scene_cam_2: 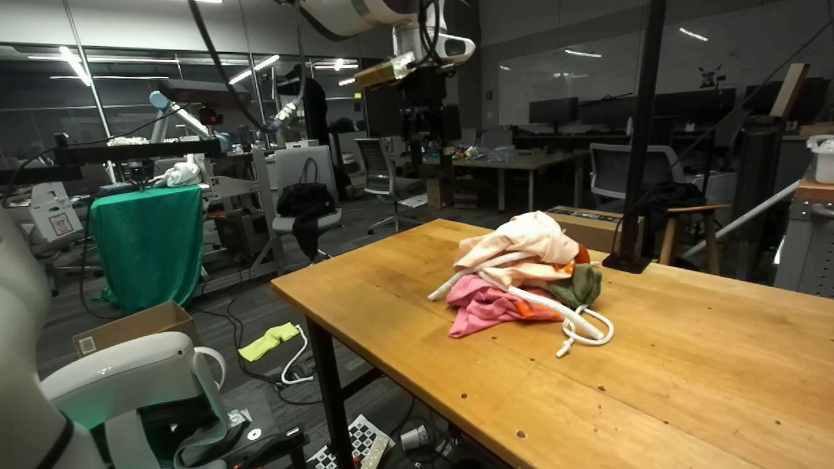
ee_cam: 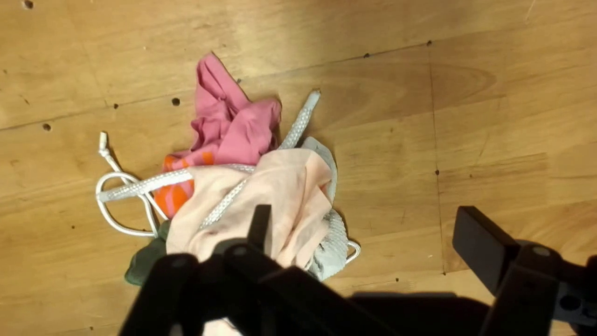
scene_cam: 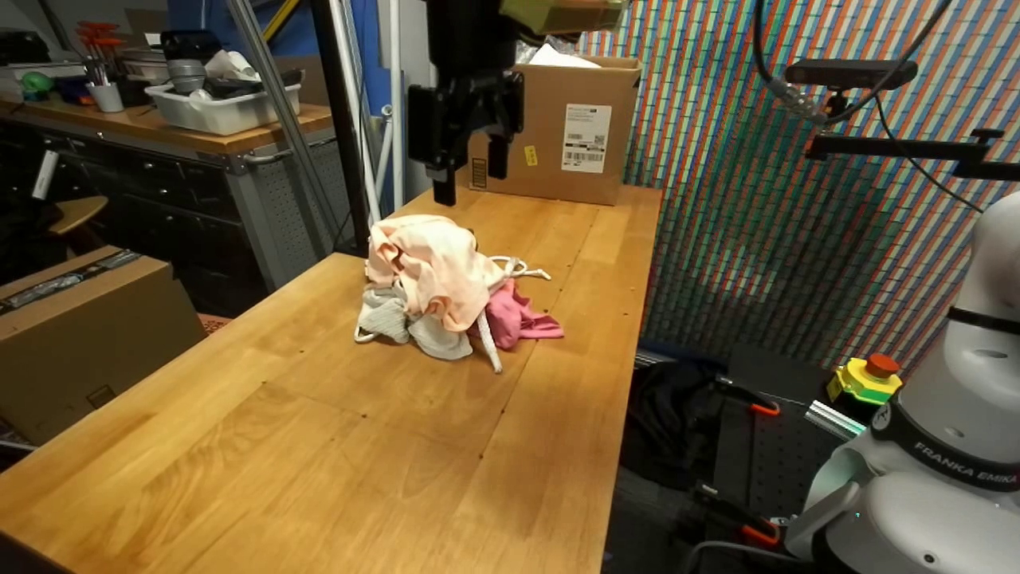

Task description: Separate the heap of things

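"Is the gripper (ee_cam: 371, 238) holding anything?"
"Nothing; its jaws stand wide apart."
"And the heap (ee_cam: 280, 186)?"
"On the table (ee_cam: 396, 116), below; in the wrist view, mostly left of the jaws' gap, without a clear long axis. I'd shift that way before lowering."
"Anything in the way?"
"Ropes (ee_cam: 163, 181) cross the pink cloth (ee_cam: 233, 126) and peach cloth (ee_cam: 289, 172); they might drag both along. In an exterior view, the box (scene_cam: 550, 127) stands beyond, well apart."

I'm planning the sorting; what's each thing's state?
Black two-finger gripper: open, empty
Pale peach cloth: crumpled, topmost
Pink cloth with orange marks: crumpled, partly covered
Grey-white textured cloth: bunched, partly covered
Dark green cloth: bunched, partly covered
Thin white cord: looped, knotted
White-labelled brown cardboard box: open, upright
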Tool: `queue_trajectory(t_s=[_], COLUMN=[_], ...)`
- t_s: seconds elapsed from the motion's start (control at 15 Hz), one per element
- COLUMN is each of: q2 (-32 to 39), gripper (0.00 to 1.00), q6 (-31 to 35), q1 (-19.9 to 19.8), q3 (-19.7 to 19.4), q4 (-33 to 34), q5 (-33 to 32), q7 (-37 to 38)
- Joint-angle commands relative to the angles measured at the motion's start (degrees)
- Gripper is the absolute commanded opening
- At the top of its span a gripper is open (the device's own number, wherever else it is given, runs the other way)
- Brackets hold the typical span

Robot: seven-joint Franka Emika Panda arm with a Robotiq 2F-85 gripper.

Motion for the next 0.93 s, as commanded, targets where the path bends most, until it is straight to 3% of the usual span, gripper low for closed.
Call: queue_trajectory(t_s=[0.0, 0.53, 0.87], q2=[8.2, 20.0, 26.2], gripper=[1.00, 1.00, 1.00], q6=[0.8, 3.5, 2.7], q1=[1.5, 3.1, 3.2], q3=[-1.9, -6.1, -8.8], q4=[8.2, 16.9, 22.3], q5=[-2.3, -10.4, -11.2], q7=[-2.9, -6.9, -8.2])
